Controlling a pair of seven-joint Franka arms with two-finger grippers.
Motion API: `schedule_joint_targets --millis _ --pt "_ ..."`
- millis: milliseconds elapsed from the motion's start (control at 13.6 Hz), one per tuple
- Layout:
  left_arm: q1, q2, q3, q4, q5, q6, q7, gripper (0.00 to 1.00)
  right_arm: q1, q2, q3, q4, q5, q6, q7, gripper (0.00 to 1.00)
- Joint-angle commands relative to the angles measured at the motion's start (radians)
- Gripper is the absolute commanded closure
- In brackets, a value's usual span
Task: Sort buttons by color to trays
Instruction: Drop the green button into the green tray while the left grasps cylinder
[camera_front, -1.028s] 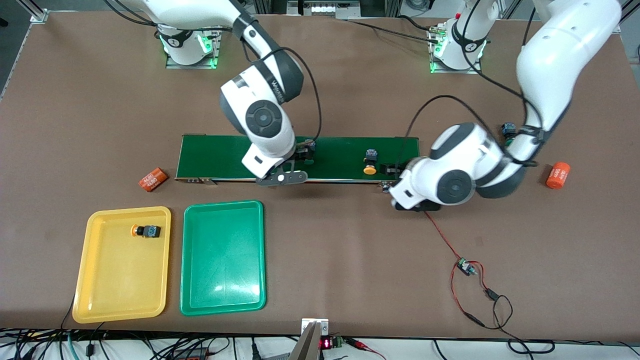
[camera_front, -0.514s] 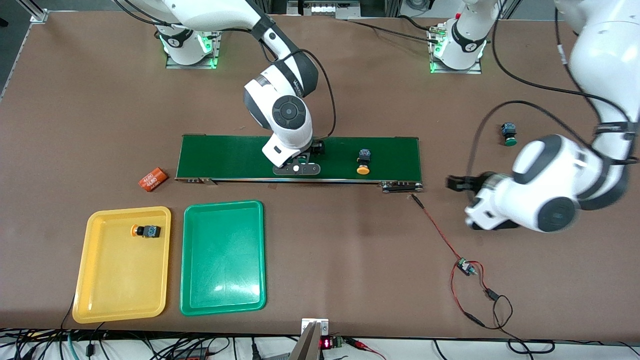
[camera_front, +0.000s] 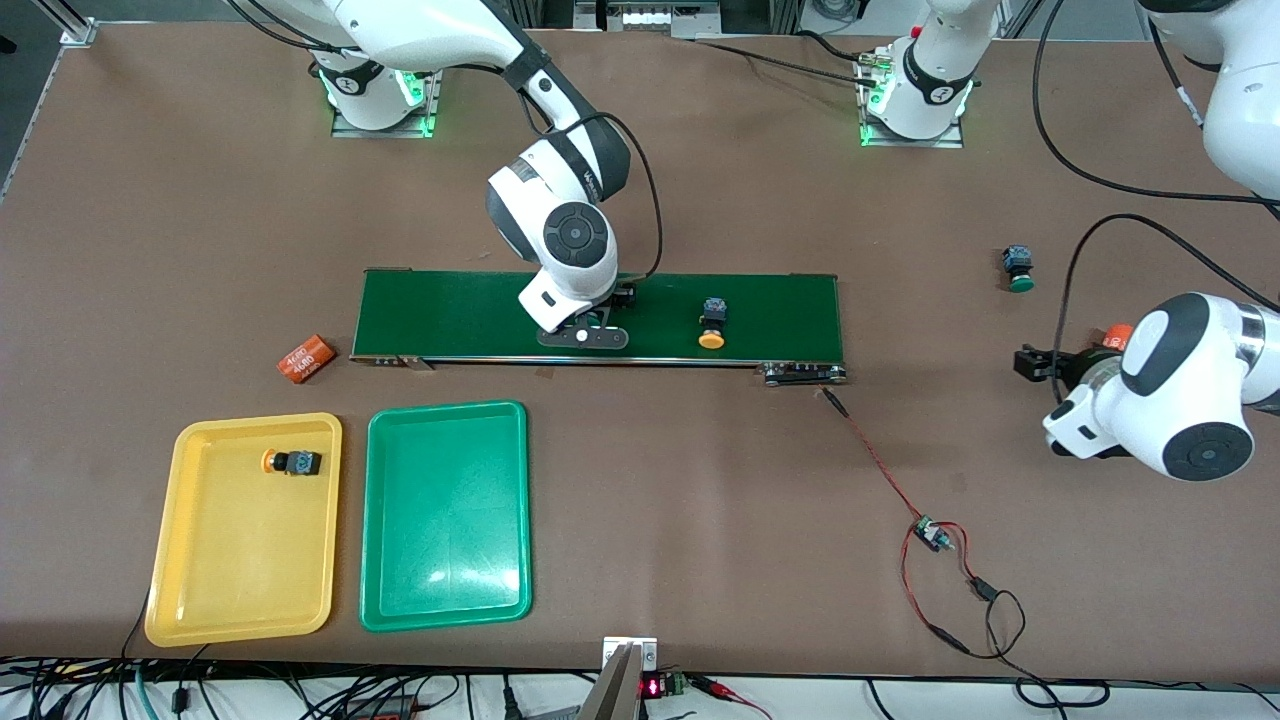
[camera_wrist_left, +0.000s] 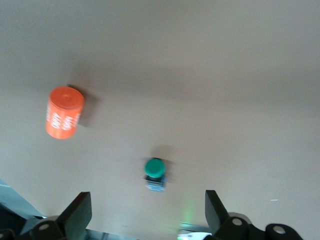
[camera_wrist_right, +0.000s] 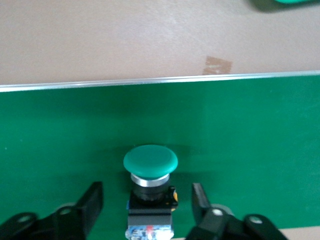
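On the dark green conveyor belt (camera_front: 600, 317) a green-capped button (camera_wrist_right: 150, 172) sits between the fingers of the right gripper (camera_wrist_right: 147, 202), which straddle its black body with a gap showing on each side, so the pick looks in hand and next needs a firm close, a lift, and a carry to the empty green tray (camera_front: 445, 515). Only the right wrist view shows this button; from the front the arm hides it. The left gripper (camera_wrist_left: 145, 215) hangs wide and empty over the table near a second green button (camera_front: 1018, 268) and an orange cylinder (camera_wrist_left: 64, 112), while one yellow button (camera_front: 711, 322) rides the belt and another (camera_front: 291, 462) lies in the yellow tray (camera_front: 240, 570).
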Motion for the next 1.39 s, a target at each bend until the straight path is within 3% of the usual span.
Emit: schedule_joint_targets --millis 0,73,220,514,808,954,1028,1321 --pt "0.081 0.0 0.017 -0.043 0.04 0.06 0.175 0.0 0.011 -0.023 -0.002 -0.023 0.013 0.001 0.062 0.85" --pt "0.101 0.0 0.034 -0.058 0.04 0.098 0.202 0.0 0.011 -0.023 -0.002 -0.019 0.014 0.001 0.059 0.94" --pt "0.117 0.001 0.074 -0.069 0.053 0.161 0.255 0.0 0.002 -0.024 -0.002 -0.007 0.016 0.001 0.054 1.0" --pt "0.158 0.0 0.117 -0.144 0.077 0.192 0.365 0.0 -0.009 -0.041 -0.01 0.093 0.013 -0.043 0.055 1.0" --pt "0.177 0.001 0.14 -0.194 0.223 0.341 0.518 0.09 -0.055 -0.024 -0.089 0.207 0.001 -0.114 0.019 1.0" --pt "0.216 0.001 0.14 -0.233 0.224 0.388 0.523 0.21 -0.116 -0.006 -0.093 0.236 0.001 -0.111 -0.078 1.0" --pt "0.226 0.001 0.14 -0.245 0.225 0.41 0.532 0.34 -0.148 0.016 -0.093 0.256 0.001 -0.105 -0.131 1.0" --pt "0.229 0.004 0.14 -0.247 0.221 0.414 0.582 0.69 -0.256 0.123 -0.094 0.354 0.001 -0.086 -0.355 1.0"
